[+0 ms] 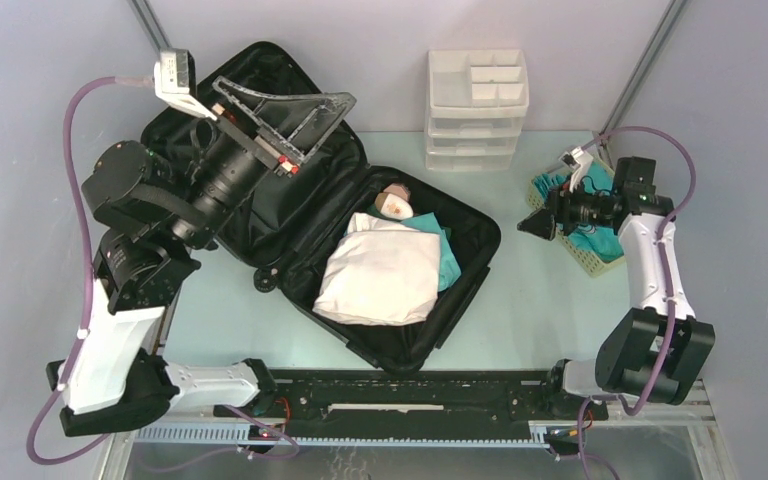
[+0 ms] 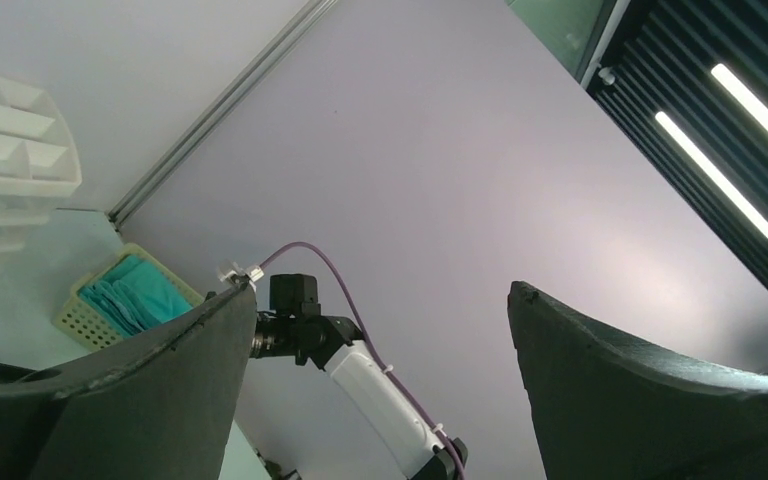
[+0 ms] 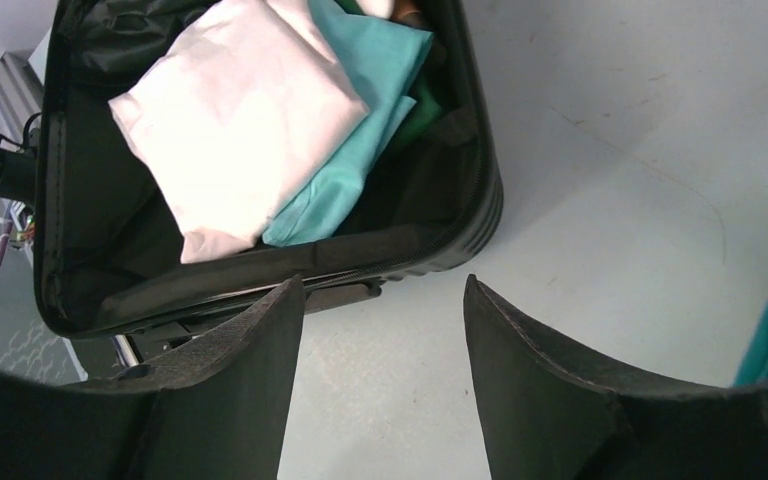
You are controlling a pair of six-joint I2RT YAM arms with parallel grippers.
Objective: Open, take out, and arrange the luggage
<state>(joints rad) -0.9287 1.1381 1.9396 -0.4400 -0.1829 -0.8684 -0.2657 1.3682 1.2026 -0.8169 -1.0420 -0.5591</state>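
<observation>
The luggage [image 1: 465,270], a black hard-shell suitcase, lies open on the table with its lid [image 1: 175,125] folded back at the upper left. Its base holds a folded white cloth [image 1: 380,280], a teal cloth [image 1: 445,250] and a small pinkish item [image 1: 396,203]. My left gripper [image 1: 325,125] is raised over the lid, open wide and empty; its wrist view looks up at the wall between the fingertips [image 2: 382,290]. My right gripper [image 1: 535,225] hangs open and empty between suitcase and basket. Its wrist view [image 3: 382,282] shows bare table below, with the luggage rim [image 3: 440,230] and white cloth [image 3: 240,110] ahead.
A white three-tier drawer organizer [image 1: 477,110] stands at the back centre. A pale yellow perforated basket [image 1: 600,262] holding teal cloths [image 1: 560,185] sits at the right, partly under my right arm. The basket [image 2: 80,315] also shows in the left wrist view.
</observation>
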